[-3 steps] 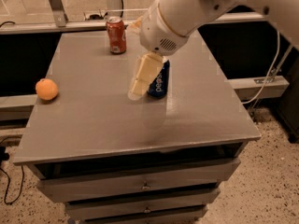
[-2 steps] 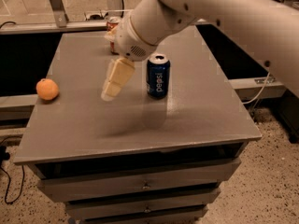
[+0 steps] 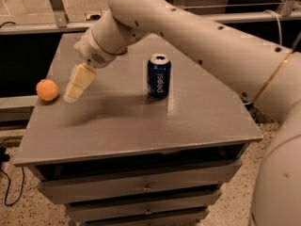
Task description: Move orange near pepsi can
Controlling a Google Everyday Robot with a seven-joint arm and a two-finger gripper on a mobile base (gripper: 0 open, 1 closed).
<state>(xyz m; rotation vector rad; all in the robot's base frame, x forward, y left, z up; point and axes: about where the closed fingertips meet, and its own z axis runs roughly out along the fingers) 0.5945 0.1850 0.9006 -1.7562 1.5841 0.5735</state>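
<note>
The orange (image 3: pixel 47 90) is a small round fruit on the grey table top (image 3: pixel 141 121), near its left edge. The pepsi can (image 3: pixel 159 76) is dark blue with white lettering and a silver top, and it stands upright near the middle of the table. My gripper (image 3: pixel 75 91), cream coloured, hangs from the white arm just right of the orange and a little above the table, well left of the can. It holds nothing that I can see.
The orange-red soda can (image 3: pixel 123 51) at the back of the table is almost wholly hidden behind my arm. The table is a drawer cabinet with drawers (image 3: pixel 141 187) below. A speckled floor and a cable (image 3: pixel 9 182) lie at the lower left.
My arm has swung left across the table, from in front of the pepsi can to right beside the orange. The red can became hidden behind the arm. The orange and pepsi can have not moved.
</note>
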